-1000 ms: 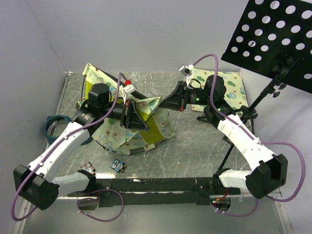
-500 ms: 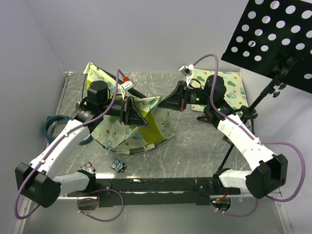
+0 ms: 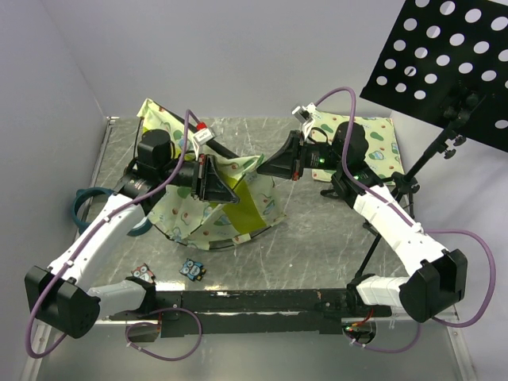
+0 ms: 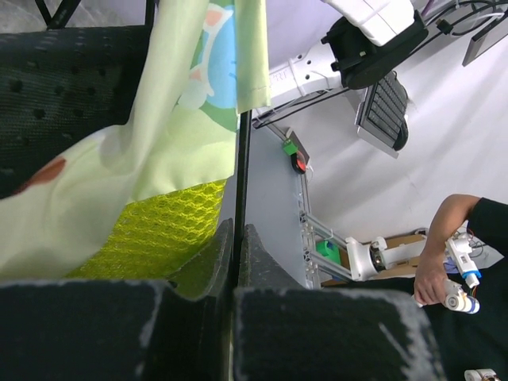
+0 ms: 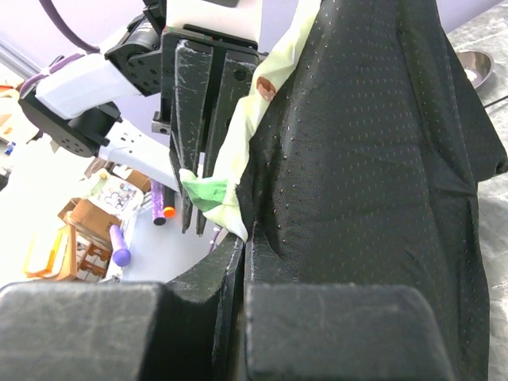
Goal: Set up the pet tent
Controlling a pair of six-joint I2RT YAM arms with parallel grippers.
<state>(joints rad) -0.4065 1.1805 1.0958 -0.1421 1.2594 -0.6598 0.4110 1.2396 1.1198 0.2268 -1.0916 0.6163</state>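
Left fingers (image 4: pixel 235 242): pressed together, pinching the pet tent's thin black pole. The pole runs up from the pinch.
Right fingers (image 5: pixel 242 246): pressed together on the edge of the tent's cream printed fabric, facing the left pair across a short gap.
Pet tent: left of centre on the desk (image 3: pixel 317 254), slumped rather than domed. Its curved rim lies at 6 o'clock from the left fingers, and its upper fabric is held up between the two arms.
Mat (image 3: pixel 379 149): flat at 3 o'clock from the right fingers, partly under that arm and well apart from the tent.
Step in hand: opening the collapsed shell, judged from the left pinch on the pole and the right on the fabric.
Next move: probably drawing the pinches apart and upward so the poles spring out. It needs a steady pull, because thin fabric may slip out of the pinch.
Change: the left fingers have risen toward 12 o'clock, lifting more lime panel off the desk. The right arm keeps its place.
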